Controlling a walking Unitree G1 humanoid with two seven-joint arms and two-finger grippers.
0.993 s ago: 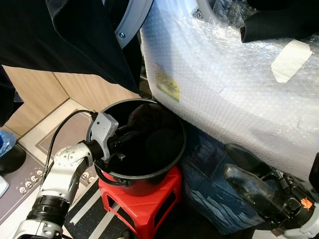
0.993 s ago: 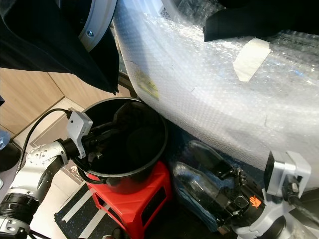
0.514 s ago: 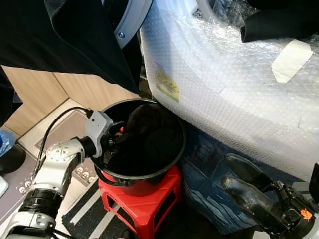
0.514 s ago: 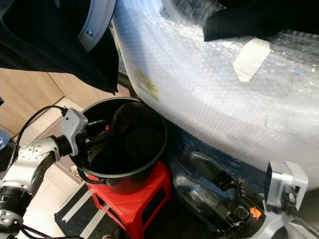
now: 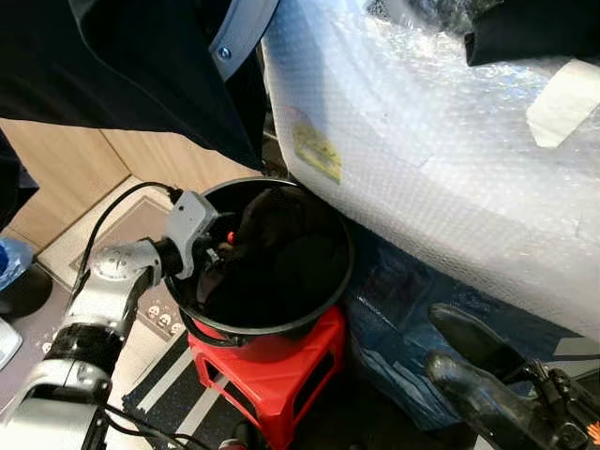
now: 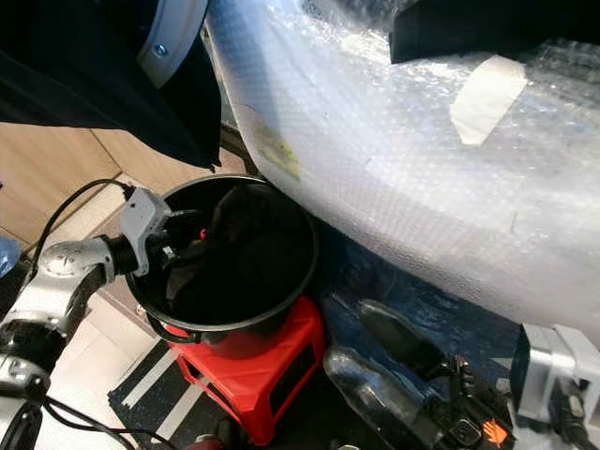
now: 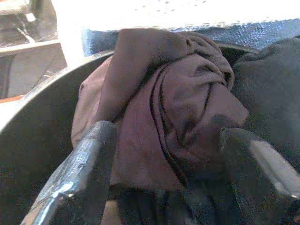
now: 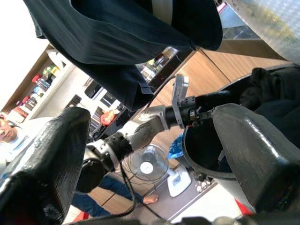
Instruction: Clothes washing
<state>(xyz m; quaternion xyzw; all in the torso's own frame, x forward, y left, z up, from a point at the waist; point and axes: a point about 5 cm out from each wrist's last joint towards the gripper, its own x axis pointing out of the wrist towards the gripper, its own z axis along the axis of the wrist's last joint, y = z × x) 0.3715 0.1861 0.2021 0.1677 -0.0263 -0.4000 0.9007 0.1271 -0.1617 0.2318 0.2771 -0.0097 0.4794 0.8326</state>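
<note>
Bubble wrap point(image 5: 441, 141) covers the washing machine, the largest item in view, which occupies the upper right of the scene; a strip of tape point(image 5: 562, 94) is stuck on the wrap, and a yellow label point(image 5: 317, 152) sits on the machine's front, just above the bucket's far rim. A dark garment point(image 5: 112, 66) hangs across the upper left, in front of the grey rim of the round door point(image 5: 239, 33).

Below the machine's front, a black bucket point(image 5: 333, 300) stands on a red stool point(image 5: 272, 375). The stool rests on the floor beside a striped mat point(image 5: 173, 384). Inside the bucket lies the laundry point(image 7: 164, 117), a bunched brownish cloth with darker fabric beside it.

The left gripper point(image 7: 164, 140) is at the near left rim of the bucket, reaching in. Its fingers point(image 7: 89, 159) are apart, one on each side of the brownish bundle, and not yet closed on it.

The right gripper point(image 5: 478, 375) is low at the right, near blue fabric point(image 5: 394, 291) at the machine's base. Its fingers are apart and hold nothing.

Progress, as a judgement: early. The clothes are still in the bucket and nothing is gripped. Remaining steps: close on the bundle, lift it, carry it to the door opening, load, repeat.

Obstructions: the hanging garment and the wrapped front of the machine crowd the path upward from the bucket. A person point(image 8: 9, 131) appears in the background of the right wrist view.
</note>
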